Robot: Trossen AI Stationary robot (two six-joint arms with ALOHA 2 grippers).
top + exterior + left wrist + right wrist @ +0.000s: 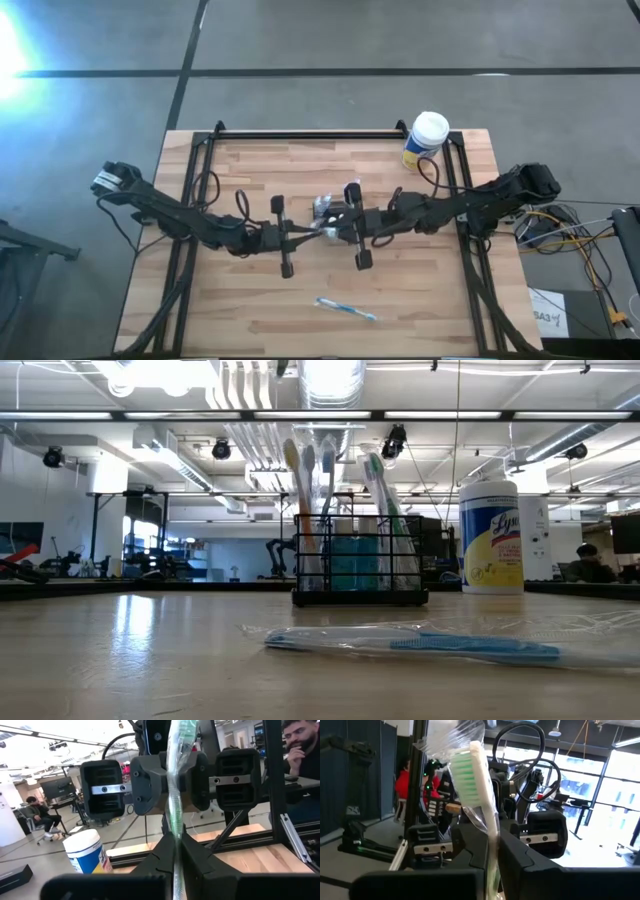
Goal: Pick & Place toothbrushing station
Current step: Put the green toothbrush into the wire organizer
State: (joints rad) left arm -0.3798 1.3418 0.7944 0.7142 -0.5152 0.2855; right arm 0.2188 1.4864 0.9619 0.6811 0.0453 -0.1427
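Both sets of jaws are clamped on the same thing: a toothbrush in a clear wrapper, held above the middle of the worktop between the left gripper and the right gripper, which meet nose to nose. From the right wrist view the white handle and green bristles rise out of the right jaws, with the film bunched at the top; from the left wrist view the wrapped shaft runs up out of the left jaws to the other gripper just beyond.

The toothbrushing station, a black mesh caddy, stands farther back on the worktop with several brushes upright in it, near the yellow wipes canister. A second wrapped blue toothbrush lies near the front edge, well apart from both arms.

With two grips on one slim, film-covered item, the likely trouble is the handover. If either arm pulls before the other lets go, the wrapper could tear or the brush could twist and slide through the slippery film. A brush gripped askew would then be hard to lower into a narrow caddy compartment without knocking the brushes already there.
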